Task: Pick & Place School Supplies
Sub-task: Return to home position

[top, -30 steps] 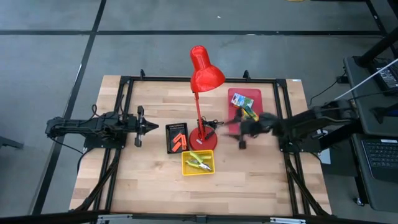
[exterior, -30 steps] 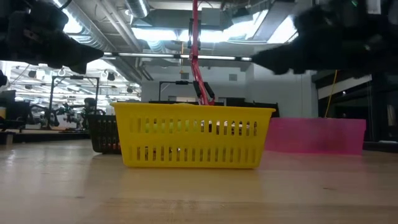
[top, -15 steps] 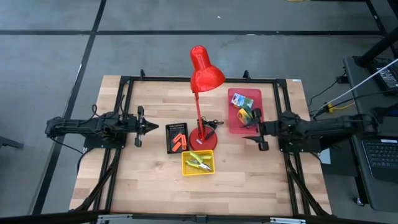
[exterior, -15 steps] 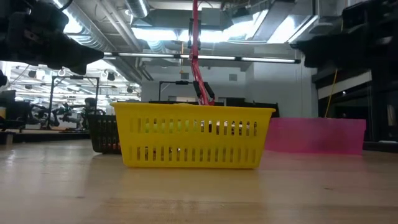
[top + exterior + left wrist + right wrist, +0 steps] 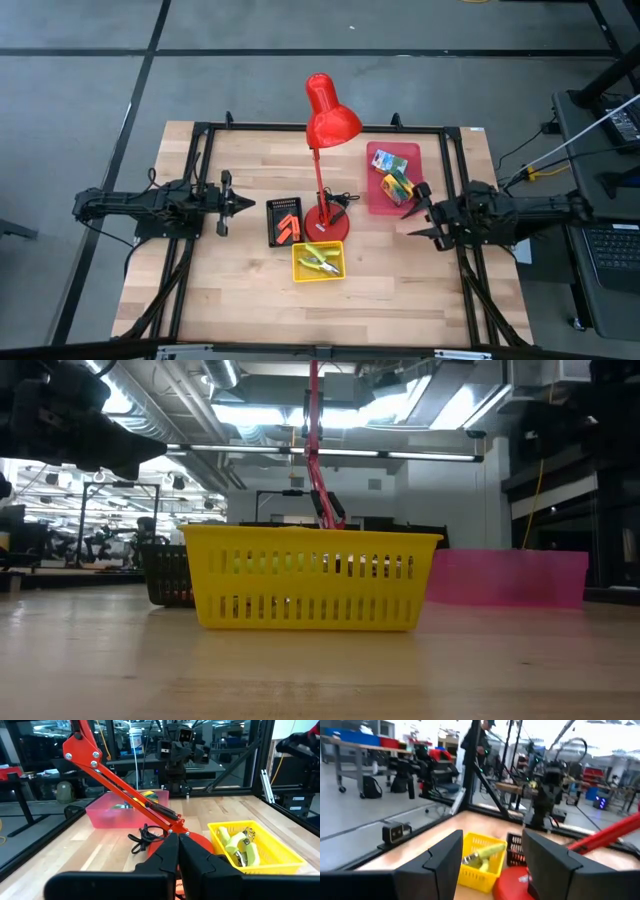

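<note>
Yellow-and-green crayon boxes [image 5: 396,184] lie in the pink tray [image 5: 375,203] at the right. Small orange pieces [image 5: 289,226] sit in the black tray [image 5: 276,212]. Pliers with yellow-green handles [image 5: 319,263] lie in the yellow tray [image 5: 301,273], and also show in the left wrist view [image 5: 239,845]. My right gripper [image 5: 419,211] hovers level and open beside the pink tray's right edge, with nothing between its fingers [image 5: 445,857]. My left gripper [image 5: 236,203] hangs level and shut over the table's left side, just left of the black tray; its shut fingers [image 5: 178,851] hold nothing.
A tall red desk lamp [image 5: 326,125] stands mid-table, its round base [image 5: 328,223] between the black and pink trays. A black frame [image 5: 205,135] runs around the table. Bare wood [image 5: 240,290] lies along the near edge and at the left.
My right gripper has drawn back from over the pink tray's near edge toward the table's right edge, levelling out as it went. Its fingers stay open and carry nothing. The trays and their contents have not moved.
</note>
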Action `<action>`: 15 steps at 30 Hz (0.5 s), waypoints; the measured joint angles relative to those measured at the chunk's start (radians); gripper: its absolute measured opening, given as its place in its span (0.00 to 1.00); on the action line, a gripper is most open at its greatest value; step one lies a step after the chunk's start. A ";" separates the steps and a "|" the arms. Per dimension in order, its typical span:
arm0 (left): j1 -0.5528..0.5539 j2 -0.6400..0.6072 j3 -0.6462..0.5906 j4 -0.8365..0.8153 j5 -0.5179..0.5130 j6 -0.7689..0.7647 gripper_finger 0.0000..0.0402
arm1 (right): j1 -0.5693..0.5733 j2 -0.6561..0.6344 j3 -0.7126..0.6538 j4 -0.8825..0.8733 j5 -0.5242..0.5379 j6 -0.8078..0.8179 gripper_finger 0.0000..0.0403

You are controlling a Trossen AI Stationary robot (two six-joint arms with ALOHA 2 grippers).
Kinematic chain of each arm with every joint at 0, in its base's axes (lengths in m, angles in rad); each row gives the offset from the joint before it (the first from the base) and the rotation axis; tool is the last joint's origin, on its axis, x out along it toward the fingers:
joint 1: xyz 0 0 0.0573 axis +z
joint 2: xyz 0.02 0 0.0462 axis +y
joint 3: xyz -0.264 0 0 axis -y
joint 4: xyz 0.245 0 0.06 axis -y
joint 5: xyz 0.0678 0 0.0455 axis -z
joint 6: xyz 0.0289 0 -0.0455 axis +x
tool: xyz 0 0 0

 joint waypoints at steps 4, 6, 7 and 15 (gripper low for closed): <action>0.000 0.000 0.000 0.000 0.000 0.000 0.03 | 0.032 -0.084 0.000 -0.112 0.043 -0.011 0.52; 0.000 0.000 0.000 0.000 0.000 0.000 0.03 | 0.047 -0.109 0.000 -0.157 0.088 -0.001 0.52; 0.000 0.000 0.000 0.000 0.000 0.000 0.03 | 0.053 -0.122 0.000 -0.174 0.122 -0.001 0.52; 0.000 0.000 0.000 0.000 0.000 0.000 0.03 | 0.088 -0.229 0.000 -0.202 0.350 -0.024 0.52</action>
